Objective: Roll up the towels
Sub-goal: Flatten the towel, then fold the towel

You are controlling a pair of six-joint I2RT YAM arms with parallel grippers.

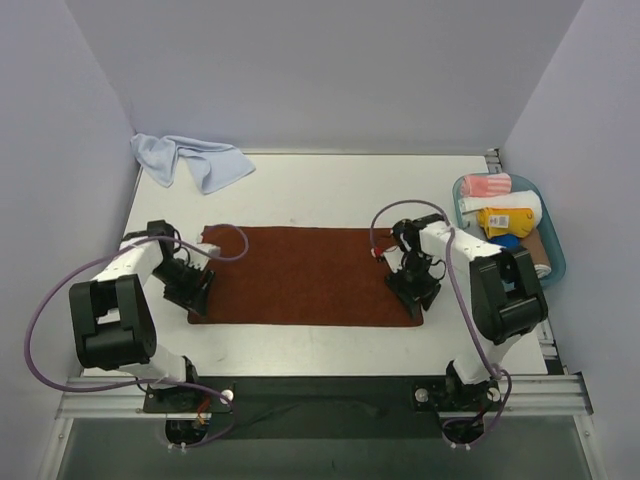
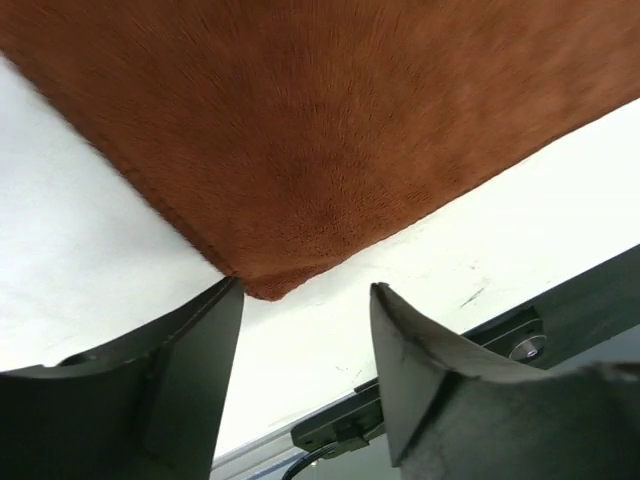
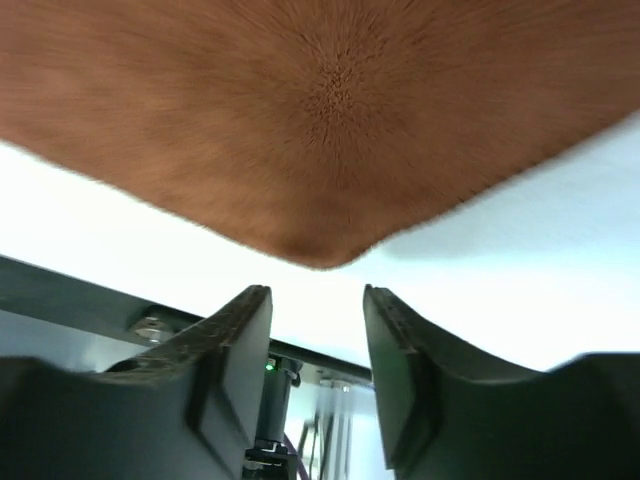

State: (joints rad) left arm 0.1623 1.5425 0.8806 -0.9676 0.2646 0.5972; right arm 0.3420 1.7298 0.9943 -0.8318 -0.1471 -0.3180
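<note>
Left pincer (image 2: 306, 288): jaws apart, set at the near left corner of the rust-brown towel (image 1: 305, 275). The corner's tip shows in the gap, close beside one finger, and is not clamped.
Right pincer (image 3: 316, 291): jaws apart, set at the near right corner of the rust-brown towel. The rounded corner tip lies just beyond the gap, and neither finger grips it.
Rust-brown towel: spread flat and unrolled on the desk (image 1: 330, 190) as one long rectangle, its long sides running left to right between the two arms.
Light-blue towel (image 1: 190, 160): a loose, crumpled heap, well apart from the rust-brown towel and beyond its far left corner.
Purple cable (image 1: 236, 243): loops over the far left corner of the rust-brown towel.
Tray (image 1: 458, 198): teal, well to the right of the rust-brown towel's short right edge, and holding rolled cloths.
Pink-and-white striped cloth (image 1: 487, 185): rolled, in the tray, beyond and to the right of the rust-brown towel's far right corner.
Yellow cloth (image 1: 503, 220): in the tray, level with the rust-brown towel's far edge.
</note>
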